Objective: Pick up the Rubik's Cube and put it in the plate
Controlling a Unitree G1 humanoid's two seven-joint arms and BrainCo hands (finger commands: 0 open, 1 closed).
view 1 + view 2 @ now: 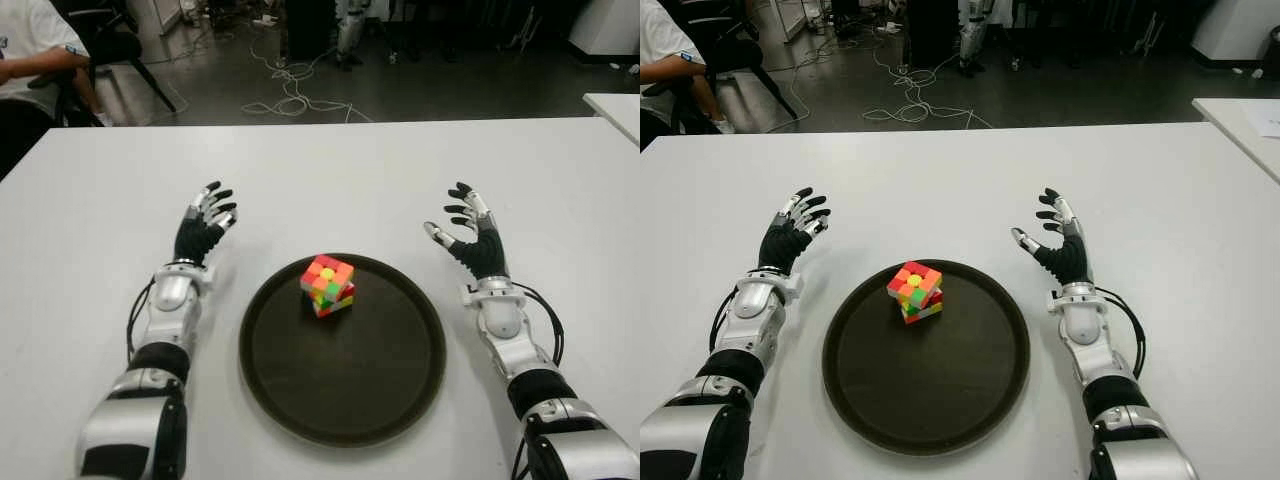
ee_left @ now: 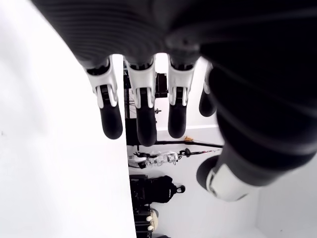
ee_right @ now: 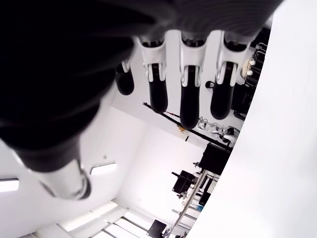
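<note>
Cube (image 1: pixel 328 285): a multicoloured puzzle cube is seen lying inside the plate, toward the plate's far side and a little left of its middle. Its top layer is twisted out of line with the layers below. It is touched by neither hand.

Plate (image 1: pixel 400 390): a round, dark brown plate with a low raised rim is set on the table, near the robot, between the two forearms. Nothing but the cube is held in it.

Left hand (image 1: pixel 203 226): shown to the left of the plate and clear of its rim, palm toward the middle. The fingers (image 2: pixel 111 119) are seen extended and spread in the wrist view, with the thumb apart from them; nothing is grasped.

Right hand (image 1: pixel 470 236): shown to the right of the plate, just beyond its rim, palm turned inward. The fingers (image 3: pixel 190 106) are stretched out and separated, the thumb held off to one side; nothing is held.

Table (image 1: pixel 330 170): a white surface by which most of the eye views is filled; its far edge is met by a dark floor.

Cables (image 1: pixel 290 85): a loose tangle is seen on the floor beyond the table.

Person (image 1: pixel 35 45): a seated figure in a white shirt is partly visible at the far left corner.

Second table (image 1: pixel 615 105): a white corner is seen at the far right.
</note>
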